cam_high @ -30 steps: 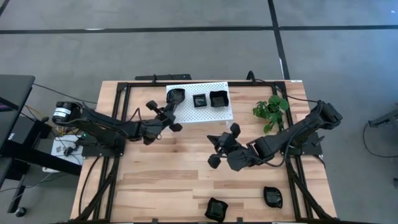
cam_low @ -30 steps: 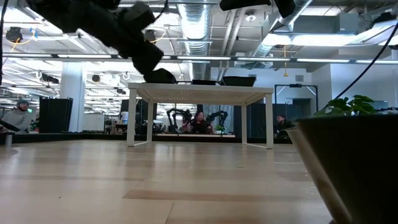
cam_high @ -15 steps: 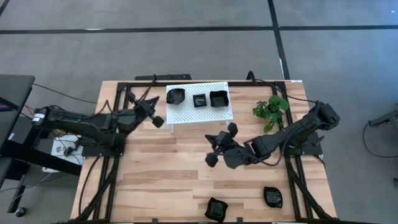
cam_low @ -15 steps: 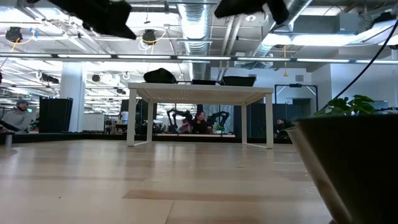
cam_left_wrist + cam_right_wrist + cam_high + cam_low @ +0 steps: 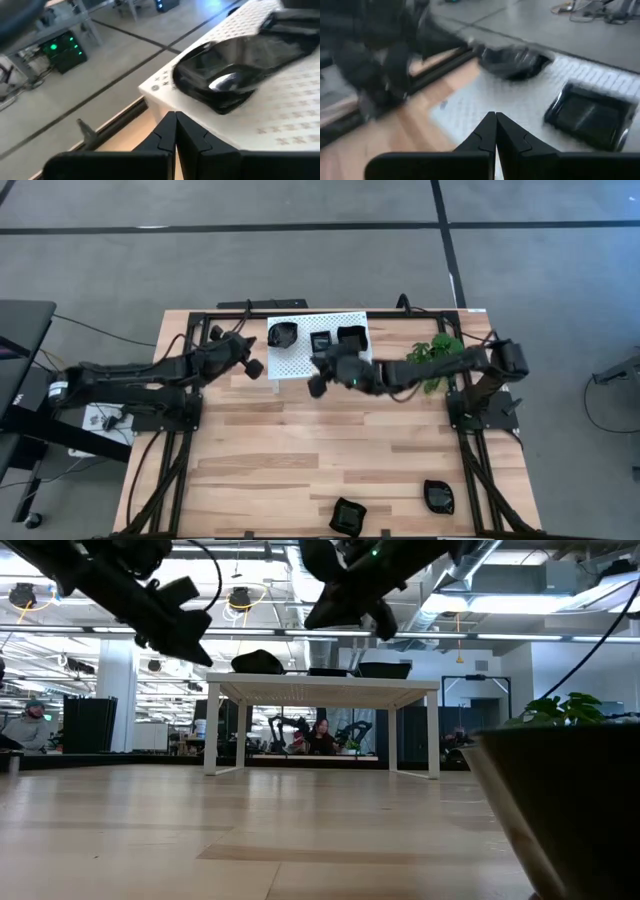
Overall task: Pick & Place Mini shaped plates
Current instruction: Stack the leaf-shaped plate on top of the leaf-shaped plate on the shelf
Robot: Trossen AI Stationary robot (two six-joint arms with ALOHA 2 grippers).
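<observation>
Three black mini shaped plates rest on the white perforated rack (image 5: 300,360): a rounded one (image 5: 282,334), a small square one (image 5: 320,341) and a larger square one (image 5: 351,338). Two more plates (image 5: 348,515) (image 5: 438,496) lie on the wood near the table's front right. My left gripper (image 5: 255,368) is shut and holds nothing, just left of the rack's left edge; its wrist view shows the rounded plate (image 5: 225,75) ahead. My right gripper (image 5: 322,372) is shut and holds nothing, above the rack's near edge, pointing toward the rounded plate (image 5: 512,62) and a square plate (image 5: 590,112).
A small green plant (image 5: 435,355) stands right of the rack, under my right arm. In the low view the plant's dark pot (image 5: 560,820) fills the near right. Bare wood spans the table's middle and left (image 5: 260,460). A black frame runs along the table's edges (image 5: 190,340).
My left gripper has drawn back from beside the rounded plate toward the table's left, clear of the rack, rolling as it went. My right gripper has swung from the table's middle toward the far edge and now hangs over the rack's near edge. The plates have not moved.
</observation>
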